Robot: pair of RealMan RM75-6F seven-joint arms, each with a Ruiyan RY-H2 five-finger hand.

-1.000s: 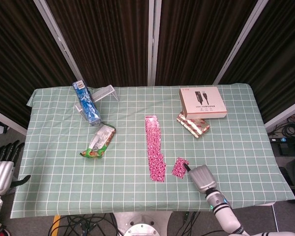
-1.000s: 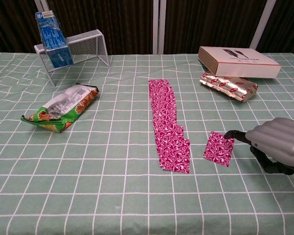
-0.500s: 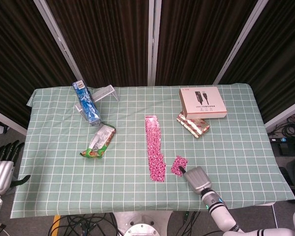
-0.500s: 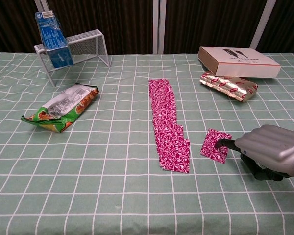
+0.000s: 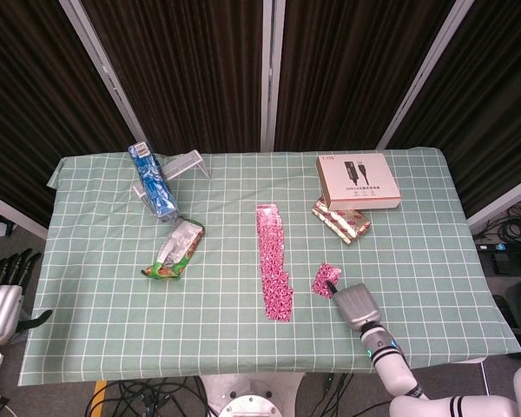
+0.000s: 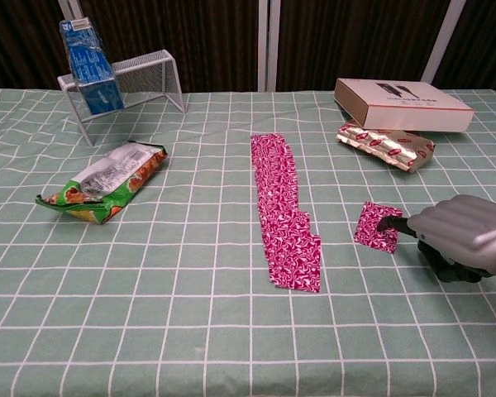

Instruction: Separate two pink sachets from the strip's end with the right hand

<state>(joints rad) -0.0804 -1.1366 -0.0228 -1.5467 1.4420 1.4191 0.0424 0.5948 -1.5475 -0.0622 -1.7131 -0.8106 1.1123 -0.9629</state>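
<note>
A long pink sachet strip lies flat on the green checked cloth, running away from me. A small torn-off piece of pink sachets sits to its right, apart from the strip's near end. My right hand is just right of that piece, fingers curled, and presses down on it with a dark fingertip. The piece lies flat on the cloth. My left hand hangs off the table's left side with fingers spread and nothing in it.
A green snack bag lies at the left. A blue carton leans on a wire rack at the back left. A white box and a foil packet sit at the back right.
The right hand first slid left toward the strip, then drew back right and further from me. The small pink piece went with it and now lies further from the strip.
</note>
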